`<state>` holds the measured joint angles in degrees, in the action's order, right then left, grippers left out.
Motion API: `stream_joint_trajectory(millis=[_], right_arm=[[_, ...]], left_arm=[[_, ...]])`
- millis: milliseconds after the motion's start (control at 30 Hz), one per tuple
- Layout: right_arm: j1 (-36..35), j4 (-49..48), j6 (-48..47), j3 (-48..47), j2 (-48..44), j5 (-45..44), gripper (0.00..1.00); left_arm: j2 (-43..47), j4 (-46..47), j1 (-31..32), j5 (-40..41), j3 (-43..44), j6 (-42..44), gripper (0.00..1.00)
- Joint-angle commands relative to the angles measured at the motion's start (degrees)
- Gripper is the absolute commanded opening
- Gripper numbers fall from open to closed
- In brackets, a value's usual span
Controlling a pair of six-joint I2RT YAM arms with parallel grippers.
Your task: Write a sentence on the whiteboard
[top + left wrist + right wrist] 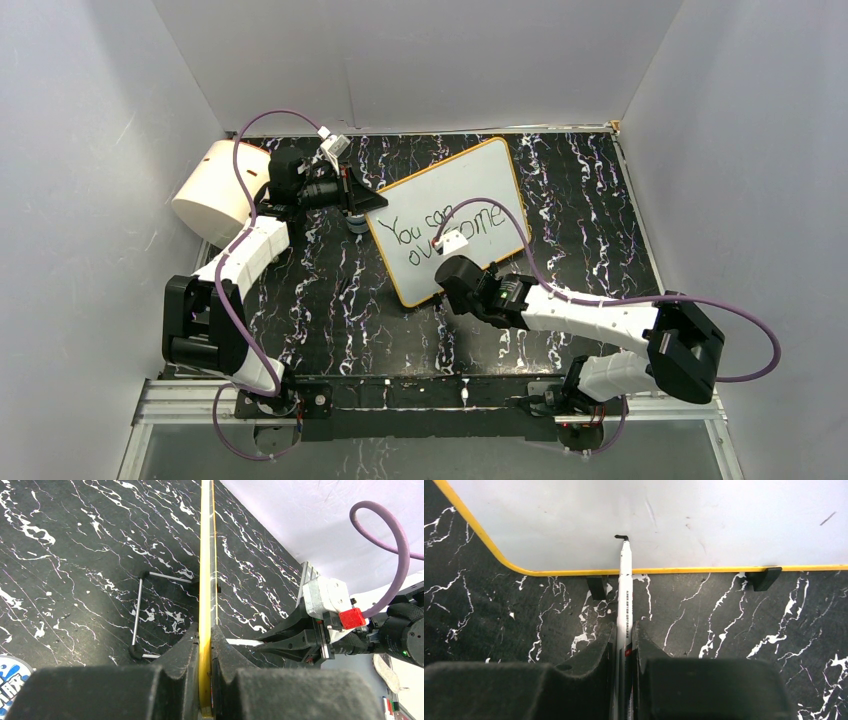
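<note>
Whiteboard [450, 215] mid table [330, 300]: L hand [205, 645] on L edge, R hand [624, 640] before it; cylinder [215, 195] rear-L, maybe off-table.

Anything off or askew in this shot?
The whiteboard sits skewed to the table's edges, with the left gripper clamped on its rim. Faint grey streaks mar the blank area near the tip of the marker held by the right gripper. Nothing spilled or broken.

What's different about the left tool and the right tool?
The left tool is shut on the whiteboard, pinching its yellow rim, while the right tool is shut on a white marker. The left tool sits at the board's left corner; the right tool is at its near edge, with the marker tip on the white surface. Both are black and gripping something.
</note>
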<state>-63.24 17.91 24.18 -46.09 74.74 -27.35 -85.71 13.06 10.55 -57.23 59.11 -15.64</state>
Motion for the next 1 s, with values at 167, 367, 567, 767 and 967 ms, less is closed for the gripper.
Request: stream_joint_trajectory(millis=[167,367,567,767,967], right_arm=[[0.5,0.5,2.5,-2.0,-1.3,-6.6,0.00],[0.5,-1.1,0.4,-1.6,-3.5,-3.3,0.00],[0.5,-2.4,-1.4,-2.0,-3.9,-1.9,0.00],[0.5,-2.4,-1.8,-3.9,-1.2,-2.3,0.00],[0.6,-1.1,-1.1,-4.1,0.2,-2.5,0.00]], left_arm=[[-1.7,-7.5,2.5,0.8,-1.9,4.0,0.00],[-1.7,-7.5,2.5,0.9,-1.9,4.0,0.00],[-1.7,-7.5,2.5,0.9,-1.9,4.0,0.00],[-1.6,-7.5,2.5,0.9,-2.0,4.0,0.00],[-1.6,-7.5,2.5,0.7,-1.9,4.0,0.00]])
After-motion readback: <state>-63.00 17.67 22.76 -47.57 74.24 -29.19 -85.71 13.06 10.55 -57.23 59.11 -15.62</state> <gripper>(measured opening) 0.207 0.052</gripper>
